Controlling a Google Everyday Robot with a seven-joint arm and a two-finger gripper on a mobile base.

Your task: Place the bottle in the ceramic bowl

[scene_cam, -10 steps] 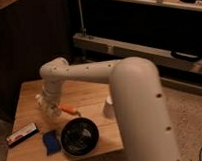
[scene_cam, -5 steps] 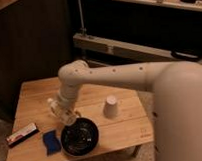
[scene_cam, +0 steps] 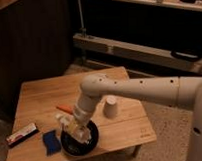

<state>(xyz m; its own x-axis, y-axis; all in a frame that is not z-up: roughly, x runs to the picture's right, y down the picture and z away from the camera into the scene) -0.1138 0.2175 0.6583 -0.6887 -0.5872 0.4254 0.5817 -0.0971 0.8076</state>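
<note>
While the arm reaches down from the right, the gripper [scene_cam: 76, 130] sits right over the ceramic bowl [scene_cam: 79, 141] at the near left of the table [scene_cam: 37, 99]. Its fingers are opening around the bottle [scene_cam: 72, 127], held just above the bowl. White cup [scene_cam: 111, 107] stands right, blue thing [scene_cam: 50, 142] lies left.

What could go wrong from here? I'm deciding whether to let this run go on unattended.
1. The gripper hangs over the ceramic bowl with the bottle near the bowl's middle; released there, it may tip out onto the table.
2. The bowl sits near the table's front edge, so a push might slide it off.
3. The white cup stands beside the arm; a sweep could topple it.
</note>
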